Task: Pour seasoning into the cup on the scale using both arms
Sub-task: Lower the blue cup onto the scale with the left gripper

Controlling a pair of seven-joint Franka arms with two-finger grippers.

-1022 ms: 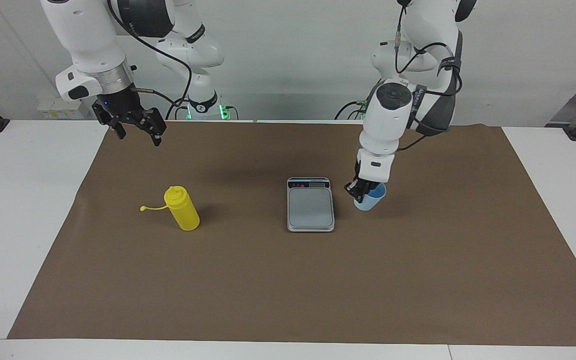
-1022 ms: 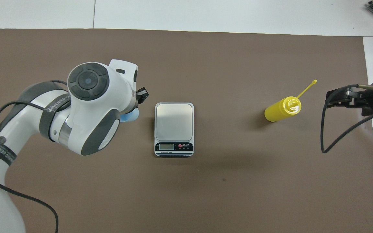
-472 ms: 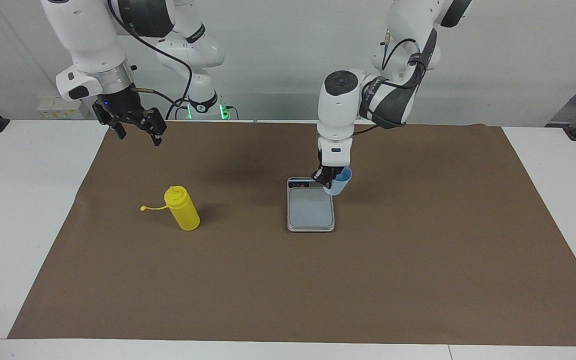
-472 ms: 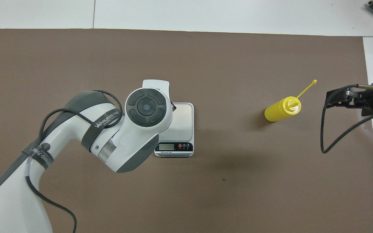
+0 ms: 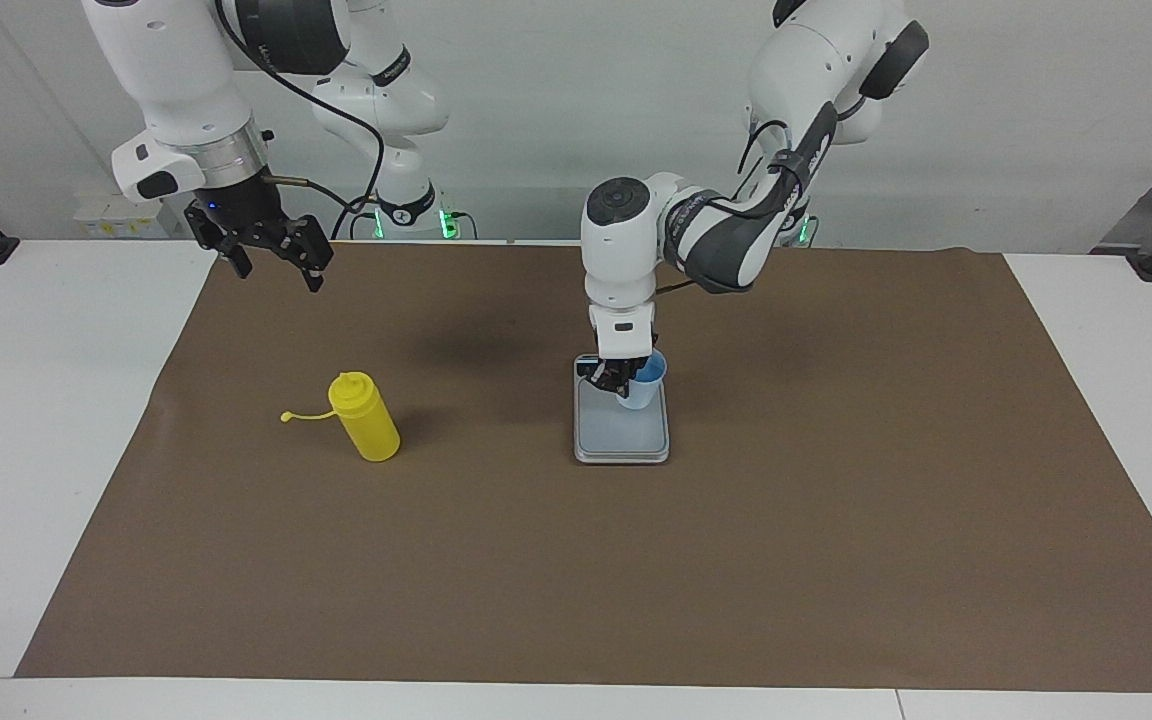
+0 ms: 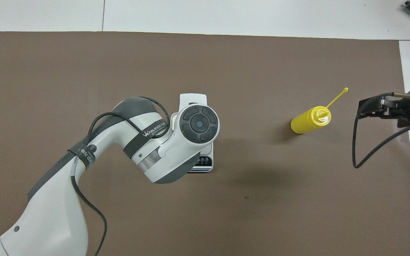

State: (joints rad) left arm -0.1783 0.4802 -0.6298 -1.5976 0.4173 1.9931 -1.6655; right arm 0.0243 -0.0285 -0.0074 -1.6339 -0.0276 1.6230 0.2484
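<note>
Left hand (image 5: 620, 381) clamped on cup (image 5: 642, 382) over scale (image 5: 621, 432), ready for weighing; right hand (image 5: 271, 255) spread, waiting at 11 o'clock above seasoning (image 5: 364, 416).

The scale (image 5: 622, 425) lies near the middle of the mat (image 5: 836, 520), and the other things are placed from it. The cup (image 5: 641, 384) is over the scale's plate, at the end nearer to the robots, held by the left gripper (image 5: 616, 380). The bottle (image 5: 364, 416) stands well apart from the scale, toward the right arm's end of the table. The right gripper (image 5: 271, 258) hangs over the mat's edge, past the bottle from the scale.
</note>
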